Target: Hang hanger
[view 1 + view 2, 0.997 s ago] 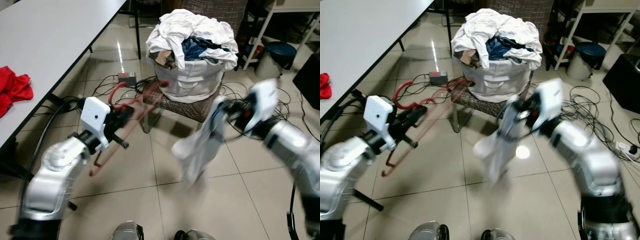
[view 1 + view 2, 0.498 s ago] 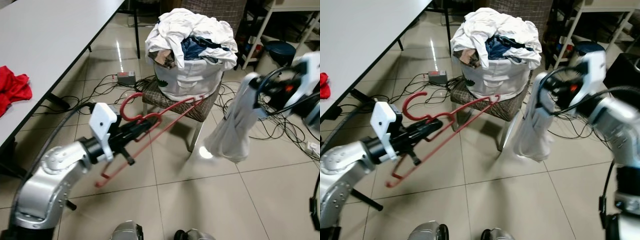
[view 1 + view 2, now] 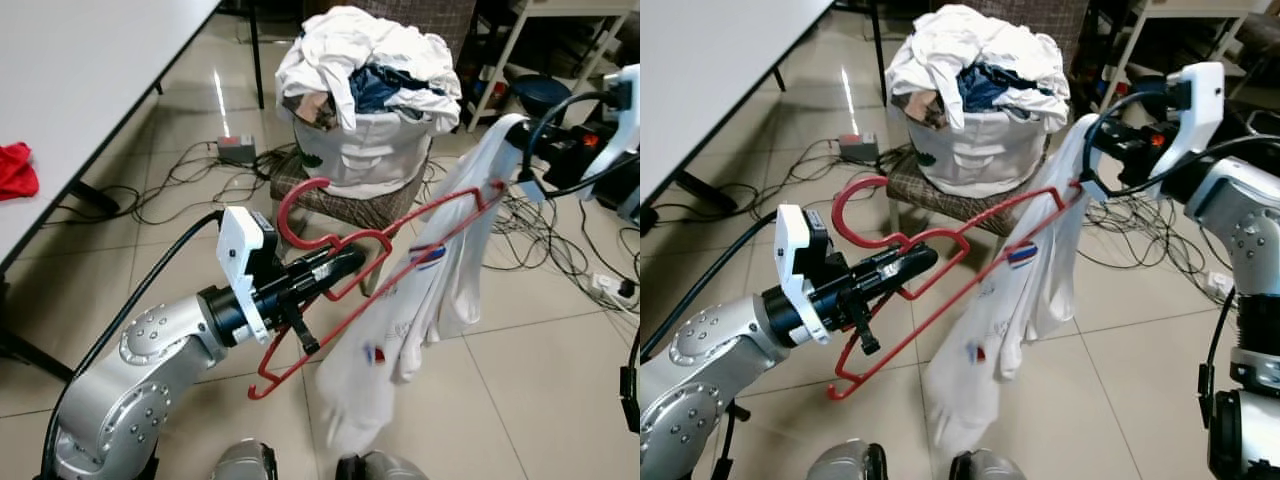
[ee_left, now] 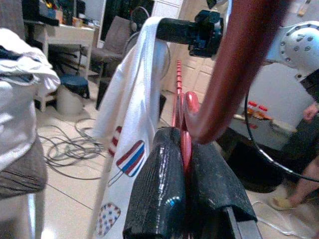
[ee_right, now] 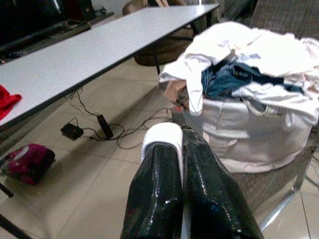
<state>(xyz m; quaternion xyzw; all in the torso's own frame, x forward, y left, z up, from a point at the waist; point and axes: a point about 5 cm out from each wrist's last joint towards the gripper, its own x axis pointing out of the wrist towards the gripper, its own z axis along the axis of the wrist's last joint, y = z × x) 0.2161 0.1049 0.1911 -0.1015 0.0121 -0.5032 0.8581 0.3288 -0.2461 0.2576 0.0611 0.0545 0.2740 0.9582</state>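
Observation:
My left gripper is shut on a red plastic hanger, near the base of its hook. The hanger's long arm reaches up and right to a white garment printed with small red and blue shapes. My right gripper is shut on the top of that garment, which hangs down toward the floor. In the left wrist view the black fingers pinch the red hanger, with the white garment just beyond. In the right wrist view white cloth sits between the fingers.
A white laundry bag heaped with clothes rests on a stool behind the hanger. Cables lie across the tiled floor. A grey table with a red cloth runs along the left. A shelf and a dark bin are at the back right.
The left gripper has raised the hanger and swung it right, so its arm now meets the garment. The right gripper has lifted the garment, and it hangs longer. The camera shifted slightly.

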